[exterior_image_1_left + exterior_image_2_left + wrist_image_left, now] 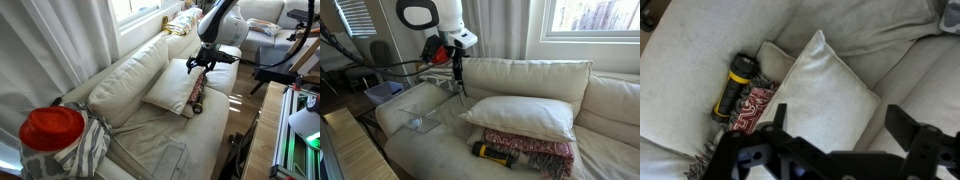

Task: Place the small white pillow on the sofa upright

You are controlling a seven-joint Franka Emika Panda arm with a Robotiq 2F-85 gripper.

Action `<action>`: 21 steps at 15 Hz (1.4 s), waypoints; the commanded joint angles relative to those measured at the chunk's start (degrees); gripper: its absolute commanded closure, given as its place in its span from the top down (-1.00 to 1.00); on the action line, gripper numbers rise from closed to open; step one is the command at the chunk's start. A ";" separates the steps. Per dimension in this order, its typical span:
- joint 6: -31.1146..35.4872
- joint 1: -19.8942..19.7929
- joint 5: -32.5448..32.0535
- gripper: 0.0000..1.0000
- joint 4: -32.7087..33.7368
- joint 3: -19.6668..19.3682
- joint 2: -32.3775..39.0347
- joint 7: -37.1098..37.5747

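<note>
While the hand [835,128] hovers spread, small white pillow [820,85] below, untouched

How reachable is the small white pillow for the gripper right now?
Likely yes: the open gripper hangs high above one end of the small white pillow, which lies atop the red patterned blanket with nothing covering it.

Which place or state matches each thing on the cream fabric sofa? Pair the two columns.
1 plain cream-white square fabric pillow
2 red patterned fringed blanket
3 yellow-and-black cylinder
4 black robot gripper

a open, in the air
b bare on the cream fabric sofa seat
c lying flat on top
d underneath, partly covered

Pairs: 1c, 2d, 3b, 4a
</note>
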 commanded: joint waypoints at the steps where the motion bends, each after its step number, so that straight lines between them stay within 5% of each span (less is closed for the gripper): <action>1: 0.00 -0.03 0.02 1.00 0.00 0.02 0.00 0.00; 10: -1.53 -3.50 -0.81 1.00 15.38 -5.55 19.00 1.28; 16: -4.38 -9.75 0.27 1.00 25.44 -3.87 29.80 -2.67; 21: 1.17 -17.24 3.95 1.00 31.07 3.77 36.96 -8.79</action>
